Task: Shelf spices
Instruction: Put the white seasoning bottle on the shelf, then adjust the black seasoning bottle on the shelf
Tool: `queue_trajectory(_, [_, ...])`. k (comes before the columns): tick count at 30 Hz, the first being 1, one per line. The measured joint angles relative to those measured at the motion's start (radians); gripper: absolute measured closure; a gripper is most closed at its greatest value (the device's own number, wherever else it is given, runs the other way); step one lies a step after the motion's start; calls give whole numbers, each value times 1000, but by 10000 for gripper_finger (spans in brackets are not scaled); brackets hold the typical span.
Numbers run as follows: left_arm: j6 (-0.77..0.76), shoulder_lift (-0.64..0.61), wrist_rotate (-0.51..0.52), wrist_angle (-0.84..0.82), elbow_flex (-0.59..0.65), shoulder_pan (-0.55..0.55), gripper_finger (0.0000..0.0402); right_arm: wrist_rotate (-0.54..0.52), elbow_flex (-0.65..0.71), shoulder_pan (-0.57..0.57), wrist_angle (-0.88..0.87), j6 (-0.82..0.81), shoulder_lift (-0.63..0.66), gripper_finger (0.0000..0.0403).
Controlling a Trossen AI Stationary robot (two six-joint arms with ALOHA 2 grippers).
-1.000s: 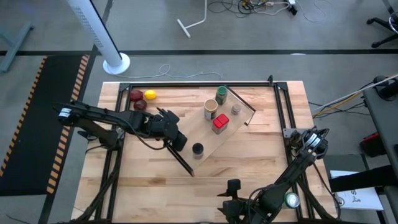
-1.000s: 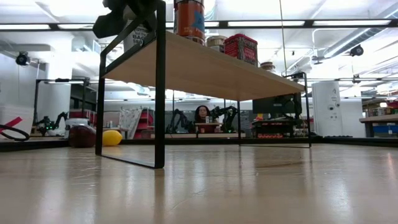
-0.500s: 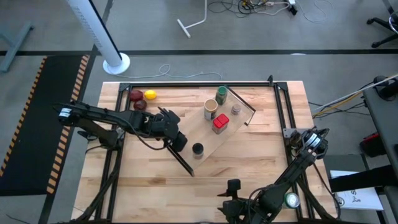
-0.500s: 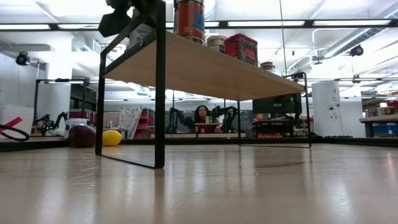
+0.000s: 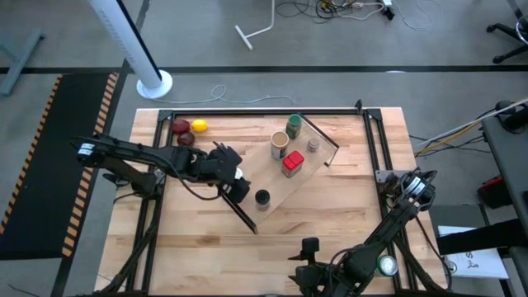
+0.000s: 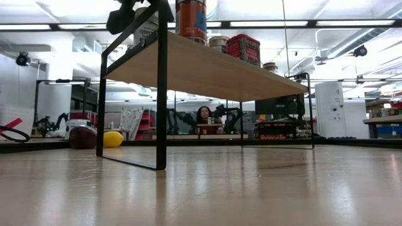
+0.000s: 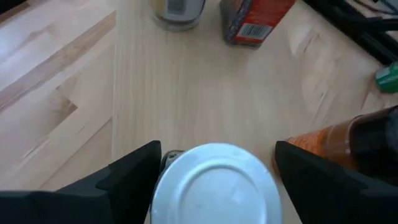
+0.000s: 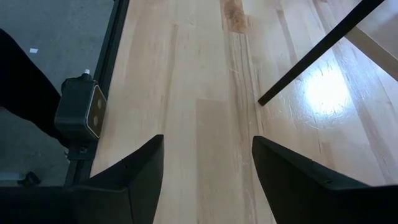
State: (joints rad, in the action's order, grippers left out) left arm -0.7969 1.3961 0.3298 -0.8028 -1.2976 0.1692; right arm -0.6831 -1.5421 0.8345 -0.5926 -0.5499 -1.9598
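Here, left gripper fingers open around white-capped jar on shelf, right gripper fingers apart, empty.

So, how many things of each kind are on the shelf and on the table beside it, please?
Jars on the shelf: 4 (green lid, grey cap, black cap, white cap)
Tan tube: 1
Red box: 1
Red fruit on the table: 2
Yellow fruit: 1
Green-rimmed jar on the table: 1
Total: 10

Bright ceiling strip lights, glare on tabletop
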Motion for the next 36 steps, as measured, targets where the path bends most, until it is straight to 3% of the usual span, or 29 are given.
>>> queue_trajectory(8, [35,-2,-8,-8,-43,0,104,-27,0,1,-31,-2,1,182])
queue_trajectory(19, [192,-4,81,-166,-258,19,124,-78,1,32,-327,-231,86,164])
queue_trajectory(23, [216,0,80,-139,-310,86,130,-135,1,52,-382,-272,139,168])
queue_trajectory(27, [216,15,117,-122,-310,175,135,-239,1,45,-376,-213,162,174])
queue_trajectory(36, [174,47,291,-52,-299,381,141,-268,1,-131,-319,-50,165,192])
